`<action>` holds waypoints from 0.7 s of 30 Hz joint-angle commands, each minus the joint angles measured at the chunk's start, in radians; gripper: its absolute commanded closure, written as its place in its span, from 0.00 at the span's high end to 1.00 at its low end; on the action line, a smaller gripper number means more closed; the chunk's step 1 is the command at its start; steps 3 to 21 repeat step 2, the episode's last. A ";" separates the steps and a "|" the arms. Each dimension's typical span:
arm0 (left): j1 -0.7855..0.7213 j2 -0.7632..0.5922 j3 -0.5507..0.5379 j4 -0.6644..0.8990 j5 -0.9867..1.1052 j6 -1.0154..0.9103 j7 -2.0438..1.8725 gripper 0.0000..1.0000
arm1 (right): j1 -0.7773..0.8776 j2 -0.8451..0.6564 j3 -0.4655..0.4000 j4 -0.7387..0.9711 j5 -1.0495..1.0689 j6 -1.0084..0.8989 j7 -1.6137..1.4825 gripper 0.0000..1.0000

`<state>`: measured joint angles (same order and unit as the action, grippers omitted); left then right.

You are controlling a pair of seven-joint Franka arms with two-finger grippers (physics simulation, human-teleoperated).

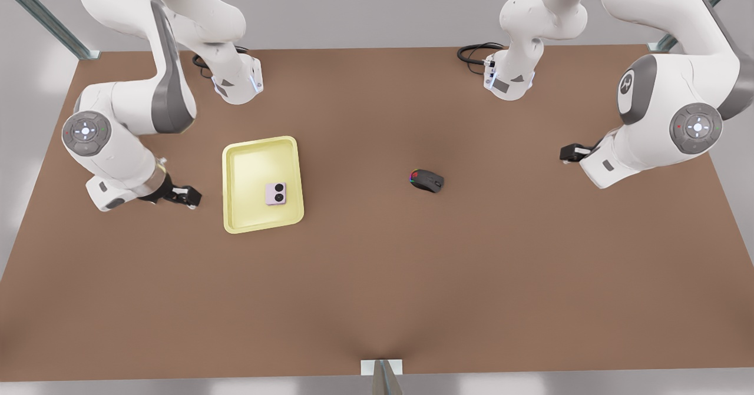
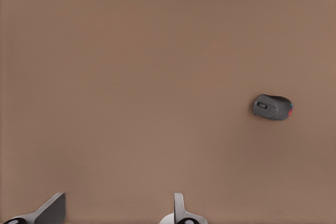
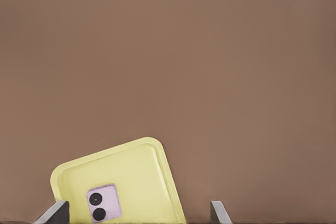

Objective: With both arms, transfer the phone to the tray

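Nearest, bare brown table point(image 1: 377, 301). Farther in, toward the front view's left, phone point(image 1: 275, 193) lying flat inside tray point(image 1: 253, 159), lenses up, clear of the rim; by the look of it, task done. Just beside the tray's outer edge, right gripper point(image 1: 187, 196), low, released, fingers point(image 3: 56, 212) spread and empty; probably parked there so as not to nudge the tray. Mid-table, well apart from the tray, mouse point(image 1: 427, 181), no part of the job. Beyond it on the front view's right, left gripper point(image 1: 570, 152), likewise spread wide in its wrist view, grasping nothing, waiting well clear. Farthest, arm bases with cables point(image 1: 474, 53). Cut off: upper arms at the front view's top, finger roots in both wrist views, one tray edge in the right wrist view.
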<state>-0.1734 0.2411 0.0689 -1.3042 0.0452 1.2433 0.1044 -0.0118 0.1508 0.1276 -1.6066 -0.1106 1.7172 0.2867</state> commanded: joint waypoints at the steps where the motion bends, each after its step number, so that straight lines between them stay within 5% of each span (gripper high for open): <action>1: 0.000 0.000 0.000 0.000 0.002 -0.004 -0.003 1.00 | 0.015 -0.004 -0.042 -0.003 0.009 -0.105 -0.280 1.00; 21: 0.000 0.000 0.000 0.002 0.002 -0.008 -0.003 1.00 | 0.013 -0.002 -0.036 0.008 0.009 -0.102 -0.345 1.00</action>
